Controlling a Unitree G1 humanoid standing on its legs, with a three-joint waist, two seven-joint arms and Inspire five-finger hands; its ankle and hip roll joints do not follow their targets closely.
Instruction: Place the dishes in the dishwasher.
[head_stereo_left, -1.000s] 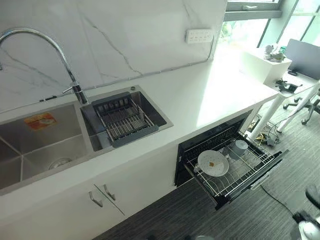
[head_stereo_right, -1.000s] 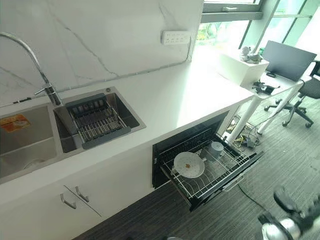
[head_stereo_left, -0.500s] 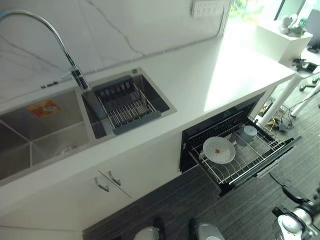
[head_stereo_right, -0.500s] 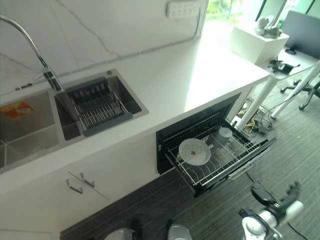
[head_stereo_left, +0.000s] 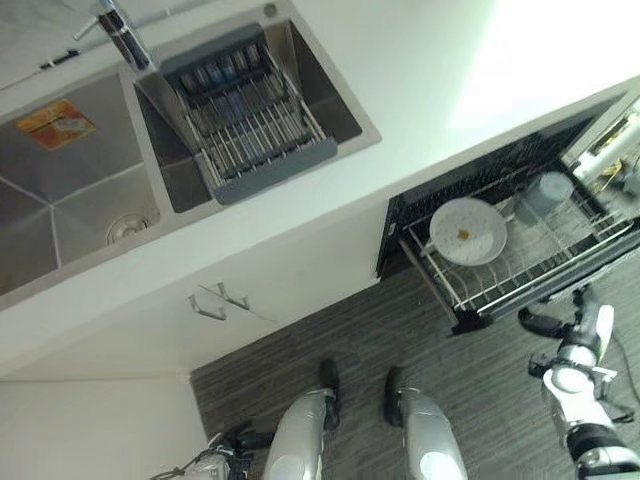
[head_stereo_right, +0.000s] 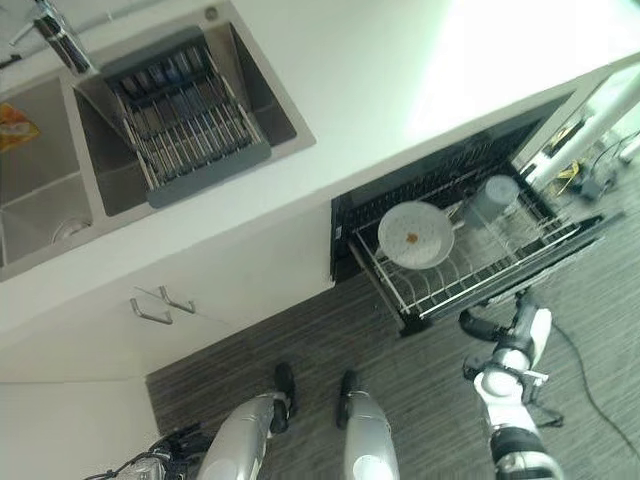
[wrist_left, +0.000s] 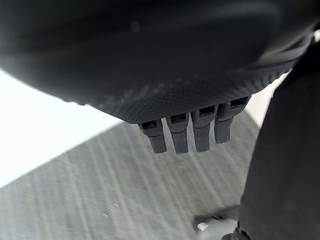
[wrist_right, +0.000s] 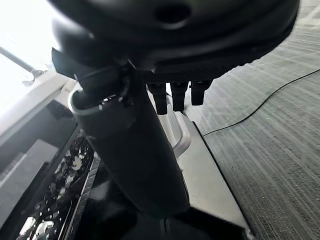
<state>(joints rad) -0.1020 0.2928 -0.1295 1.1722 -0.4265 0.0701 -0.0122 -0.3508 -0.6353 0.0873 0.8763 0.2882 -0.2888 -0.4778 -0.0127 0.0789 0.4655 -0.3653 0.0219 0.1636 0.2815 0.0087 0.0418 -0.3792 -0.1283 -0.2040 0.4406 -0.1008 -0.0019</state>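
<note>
A plate (head_stereo_left: 467, 231) and cup (head_stereo_left: 545, 193) sit in the dishwasher rack (head_stereo_left: 520, 262), right of frame; right hand (head_stereo_left: 545, 322) reaches to its front edge; left hand (wrist_left: 186, 131) loose, empty.

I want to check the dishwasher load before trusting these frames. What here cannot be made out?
- Back of the dishwasher rack: hidden under the counter edge, so any dishes behind the plate and cup are unseen.
- Mark on the plate: too small to identify.
- Right hand: small and partly hidden by its own wrist.
</note>
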